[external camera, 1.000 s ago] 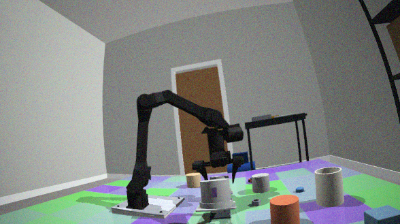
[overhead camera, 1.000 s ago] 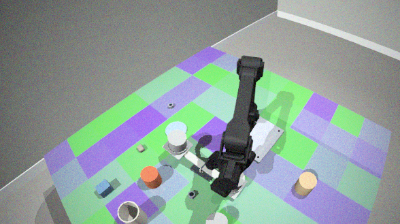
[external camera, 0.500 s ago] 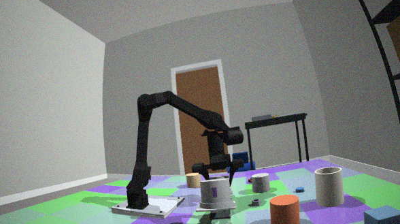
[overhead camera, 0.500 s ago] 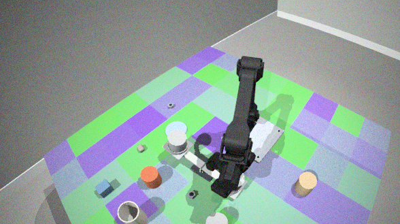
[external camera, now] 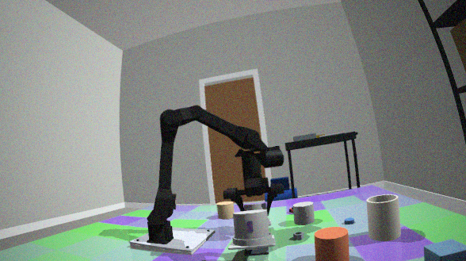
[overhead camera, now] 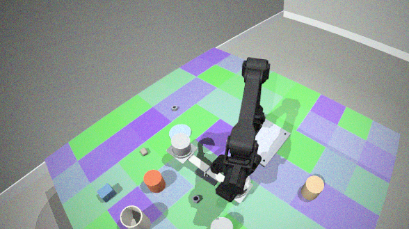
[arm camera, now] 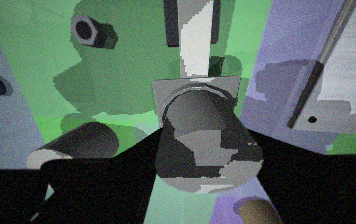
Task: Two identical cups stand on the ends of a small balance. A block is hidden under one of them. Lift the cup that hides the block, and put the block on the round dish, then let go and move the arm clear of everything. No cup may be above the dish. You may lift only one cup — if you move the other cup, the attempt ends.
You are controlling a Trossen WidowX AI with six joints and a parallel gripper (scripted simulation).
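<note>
Wrist: tool (overhead camera: pixel 234 192) (external camera: pixel 255 211) (arm camera: pixel 198 130) closed around cup (overhead camera: pixel 247 186) (external camera: pixel 254 206) (arm camera: pixel 209 145).

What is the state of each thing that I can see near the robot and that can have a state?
Tool: shut on the far cup
Far cup: upright on its balance end, gripped
Other cup: upright on its end, untouched
Orange cylinder: upright
Cream container: upright, open-topped
Tan cylinder: upright

My fingers are closed on the grey cup (arm camera: pixel 212 150).
The cup stands upright on the square end plate (arm camera: pixel 159 92) of the balance beam (arm camera: pixel 194 42); a hexagonal nut (arm camera: pixel 80 31) lies (I see its dark hole) near the beam, apart from it.
</note>
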